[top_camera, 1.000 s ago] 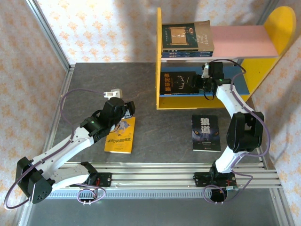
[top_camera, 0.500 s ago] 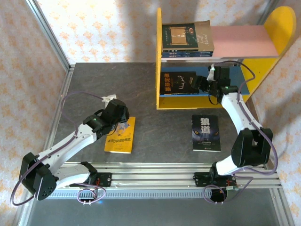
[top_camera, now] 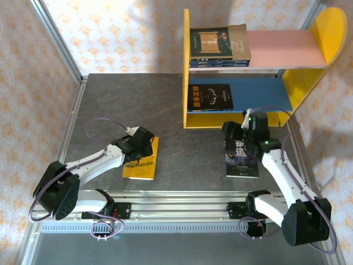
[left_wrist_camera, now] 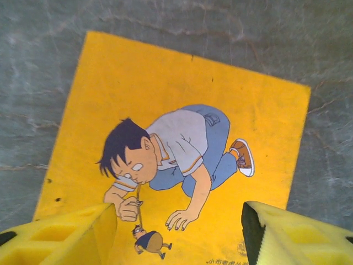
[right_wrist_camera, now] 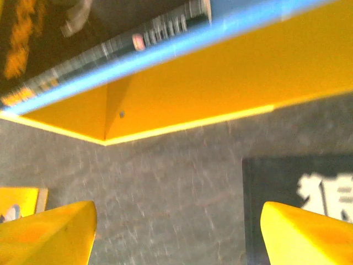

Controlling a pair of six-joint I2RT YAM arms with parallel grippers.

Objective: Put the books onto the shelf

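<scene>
Progress judged at roughly the midpoint. Bench point(top_camera: 127, 94) carries two loose books; shelf point(top_camera: 187, 66) holds the rest.

Shelf's pink board point(top_camera: 281, 47): stack of books point(top_camera: 218, 44) lying flat at its left end, count unclear. Shelf's blue board point(top_camera: 259, 94): black book point(top_camera: 209, 97), flat, also at the left end.

Left to do: wolf book point(top_camera: 241, 165) just in front of the shelf; yellow book point(top_camera: 138, 168) well off to the shelf's front left.

Right hand point(top_camera: 240, 135) hovers over the wolf book, jaws spread, nothing between them. Left hand point(top_camera: 140, 146) hangs over the yellow book, jaws apart, empty.
</scene>
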